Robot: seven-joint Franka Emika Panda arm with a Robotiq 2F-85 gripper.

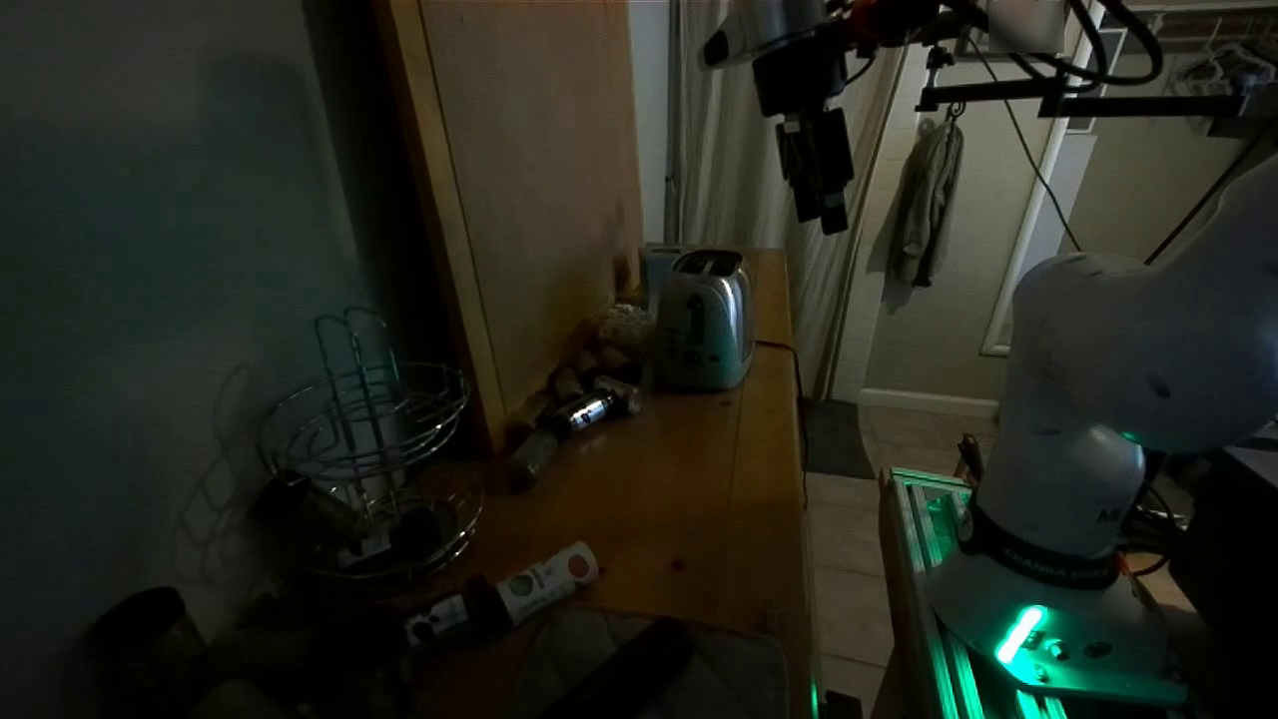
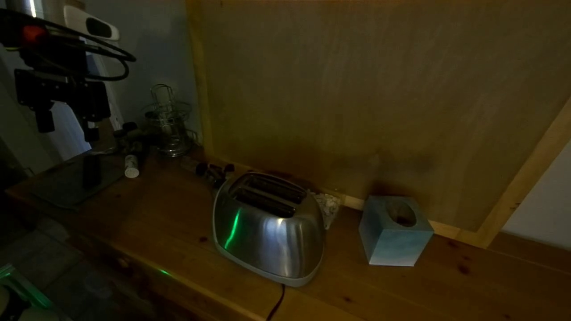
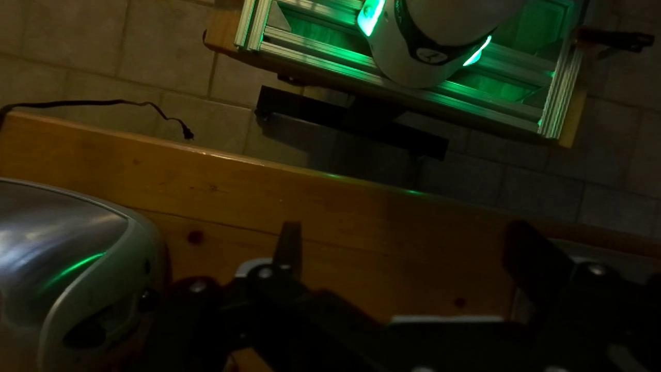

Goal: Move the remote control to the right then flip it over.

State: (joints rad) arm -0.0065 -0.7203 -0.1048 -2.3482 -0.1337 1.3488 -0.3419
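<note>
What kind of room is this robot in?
Probably somebody's home, maybe a kitchen: a toaster and a tissue box stand on a wooden counter.

In an exterior view, the gripper (image 1: 821,216) points downward above the level of the wooden counter (image 1: 679,489). A two-slot toaster (image 1: 704,330) stands on the counter. The dark remote control (image 1: 634,664) lies on the quilted mat (image 1: 744,664), cut off by the frame edge; a white printed cylinder (image 1: 549,582) lies nearby. A two-tier wire basket (image 1: 364,464) stands near the wall (image 1: 150,250).
</note>
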